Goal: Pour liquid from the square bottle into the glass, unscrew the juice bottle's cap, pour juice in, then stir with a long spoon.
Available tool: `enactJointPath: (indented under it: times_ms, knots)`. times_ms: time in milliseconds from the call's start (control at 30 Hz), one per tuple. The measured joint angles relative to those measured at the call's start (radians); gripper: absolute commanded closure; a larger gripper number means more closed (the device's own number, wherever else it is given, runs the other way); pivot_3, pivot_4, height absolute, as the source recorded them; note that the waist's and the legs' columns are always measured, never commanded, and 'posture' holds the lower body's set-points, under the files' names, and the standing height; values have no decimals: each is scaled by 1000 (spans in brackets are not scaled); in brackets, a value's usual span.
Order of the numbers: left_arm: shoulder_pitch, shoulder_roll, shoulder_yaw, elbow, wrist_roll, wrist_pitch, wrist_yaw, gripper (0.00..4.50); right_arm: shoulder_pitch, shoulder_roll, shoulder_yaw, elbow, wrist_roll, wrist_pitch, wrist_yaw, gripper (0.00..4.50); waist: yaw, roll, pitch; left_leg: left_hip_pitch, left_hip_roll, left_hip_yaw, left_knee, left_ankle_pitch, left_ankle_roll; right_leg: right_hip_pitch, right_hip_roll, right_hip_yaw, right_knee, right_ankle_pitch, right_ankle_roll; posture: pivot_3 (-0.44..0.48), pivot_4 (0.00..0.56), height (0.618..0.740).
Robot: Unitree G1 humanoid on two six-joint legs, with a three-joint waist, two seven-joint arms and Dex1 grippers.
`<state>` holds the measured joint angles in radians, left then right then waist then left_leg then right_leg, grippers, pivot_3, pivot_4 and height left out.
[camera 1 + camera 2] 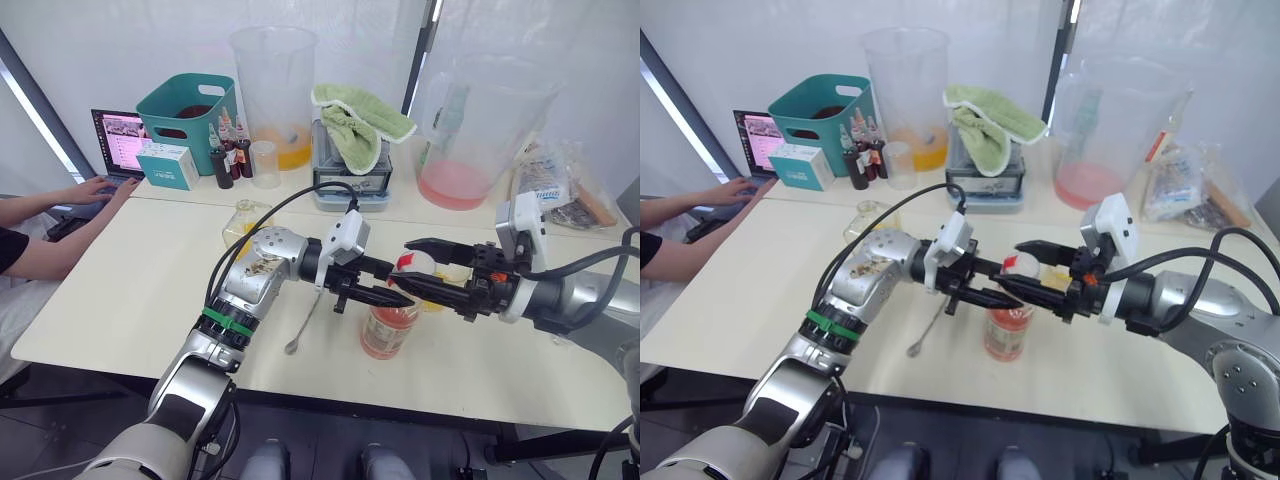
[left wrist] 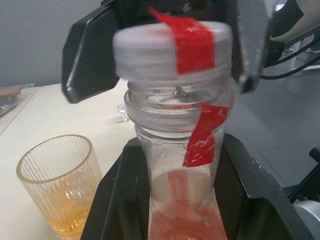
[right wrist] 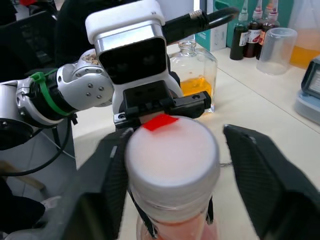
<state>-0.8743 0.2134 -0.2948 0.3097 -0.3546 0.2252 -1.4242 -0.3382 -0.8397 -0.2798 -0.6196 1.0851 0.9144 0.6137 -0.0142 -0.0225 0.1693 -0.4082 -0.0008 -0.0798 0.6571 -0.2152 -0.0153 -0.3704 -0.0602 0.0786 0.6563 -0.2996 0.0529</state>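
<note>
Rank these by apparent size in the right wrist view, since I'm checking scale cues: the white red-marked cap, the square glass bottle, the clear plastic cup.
1. White red-marked cap: looks largest, but it is nearest the camera.
2. Square glass bottle.
3. Clear plastic cup: smallest, farthest back.

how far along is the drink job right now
Done, it seems: the glass already holds a little amber liquid, and the square bottle stands back on the table. In hand: the left gripper clamps the juice bottle at its neck while the right gripper straddles the cap, one finger touching, the other apart; the cap is still on. Left: uncapping, pouring juice, stirring with the spoon lying on the table.
</note>
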Motion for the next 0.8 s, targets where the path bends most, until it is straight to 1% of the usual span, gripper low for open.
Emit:
enactJointPath:
  times_ms: [33,67,500,633,800]
  knots:
    - [-1,0,1,2,-1,0,0,3182,-1,5,0,0,-1,-7,1,2837,0,0,0,0,0,0,0,0,0,0,0,0,0,0,0,0,150,740]
    - [-1,1,1,2,-1,0,0,3182,-1,5,0,1,-1,-8,1,2883,0,0,0,0,0,0,0,0,0,0,0,0,0,0,0,0,150,740]
    - [-1,1,0,1,-1,-1,-1,3182,-1,5,-1,1,5,-11,14,2883,0,0,0,0,0,0,0,0,0,0,0,0,0,0,0,0,150,740]
    - [-1,-1,0,-1,-1,-2,-1,3182,-1,2,-11,26,55,-3,9,2883,0,0,0,-1,0,0,0,0,0,0,0,0,0,0,0,0,150,740]
    - [-1,-1,-2,0,-1,-3,-4,3182,-6,-19,-135,50,124,-17,-13,2883,0,0,0,-1,0,0,0,0,0,0,0,0,0,0,0,0,150,740]
